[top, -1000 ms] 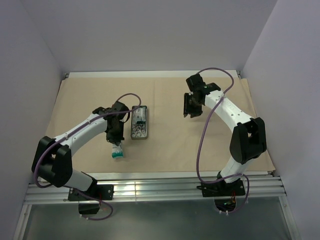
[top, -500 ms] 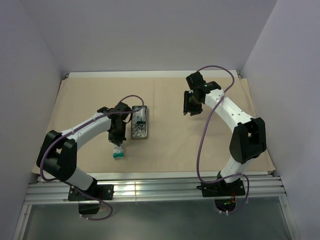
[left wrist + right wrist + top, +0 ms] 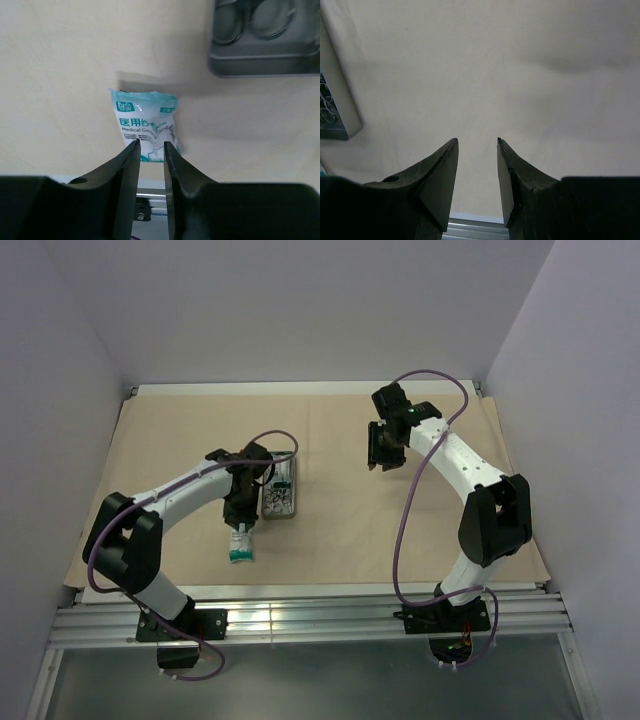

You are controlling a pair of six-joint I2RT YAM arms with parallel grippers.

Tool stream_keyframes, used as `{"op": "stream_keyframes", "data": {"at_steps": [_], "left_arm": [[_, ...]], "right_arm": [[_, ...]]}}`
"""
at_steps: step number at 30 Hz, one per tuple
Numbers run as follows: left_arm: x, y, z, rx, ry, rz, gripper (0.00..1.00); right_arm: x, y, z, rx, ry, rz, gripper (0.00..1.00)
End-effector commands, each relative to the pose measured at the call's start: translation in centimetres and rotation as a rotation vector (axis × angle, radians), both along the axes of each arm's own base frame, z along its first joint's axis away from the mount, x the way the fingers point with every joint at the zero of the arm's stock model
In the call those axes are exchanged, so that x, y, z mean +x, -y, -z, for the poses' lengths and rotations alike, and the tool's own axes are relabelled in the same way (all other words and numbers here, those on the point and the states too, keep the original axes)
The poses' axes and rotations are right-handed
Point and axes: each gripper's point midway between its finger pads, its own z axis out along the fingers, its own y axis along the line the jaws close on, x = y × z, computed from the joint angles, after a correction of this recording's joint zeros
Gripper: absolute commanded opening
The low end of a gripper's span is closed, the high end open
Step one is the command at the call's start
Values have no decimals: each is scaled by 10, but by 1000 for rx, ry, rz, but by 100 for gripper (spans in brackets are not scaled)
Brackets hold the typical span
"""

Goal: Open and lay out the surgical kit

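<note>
- Tan drape (image 3: pixel 420 530) covers table.
- L gripper (image 3: pixel 150 145): jaws slightly apart, clamping nothing; teal-white packet (image 3: pixel 145 122) flat just past tips, grey tray (image 3: pixel 260 67) farther ahead-right.
- R gripper (image 3: pixel 477 142): jaws apart over drape.

1. Place: robotics lab test cell.
2. Plain walls (image 3: pixel 300 310) enclose the work surface on three sides.
3. Left arm (image 3: pixel 175 492) and right arm (image 3: pixel 455 460) are bolted to an aluminium rail (image 3: pixel 320 618); purple cables (image 3: pixel 399 540) run exposed.

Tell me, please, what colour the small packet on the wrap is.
The packet is teal and white, clearest in the left wrist view.
</note>
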Motion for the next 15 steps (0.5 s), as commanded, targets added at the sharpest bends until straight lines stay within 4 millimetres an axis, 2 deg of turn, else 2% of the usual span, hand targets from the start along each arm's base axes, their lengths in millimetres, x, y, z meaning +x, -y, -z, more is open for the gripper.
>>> {"op": "stream_keyframes", "data": {"at_steps": [1, 2, 4, 7, 8, 10, 11, 13, 15], "left_arm": [[24, 10, -36, -29, 96, -6, 33], [29, 15, -49, -51, 122, -8, 33], [32, 21, -58, -84, 133, -3, 34], [35, 28, -57, -123, 145, -25, 10], [30, 24, -49, -125, 126, -45, 0], [29, 31, -43, -194, 114, -95, 0], [23, 25, -34, -199, 89, -126, 0], [23, 24, -33, -224, 109, -172, 0], [22, 14, -30, -195, 130, -211, 0]], "right_arm": [[7, -1, -14, -8, 49, -9, 45], [6, 0, -14, -8, 49, -9, 45], [5, 1, -13, -9, 51, -6, 45], [2, 3, -12, -19, 50, -6, 45], [1, 4, -13, -23, 52, -8, 45], [1, 8, -13, -35, 55, -4, 45], [-1, 10, -13, -43, 56, -5, 45], [-2, 12, -12, -50, 60, -7, 45], [-4, 16, -11, -58, 57, -4, 45]]}}
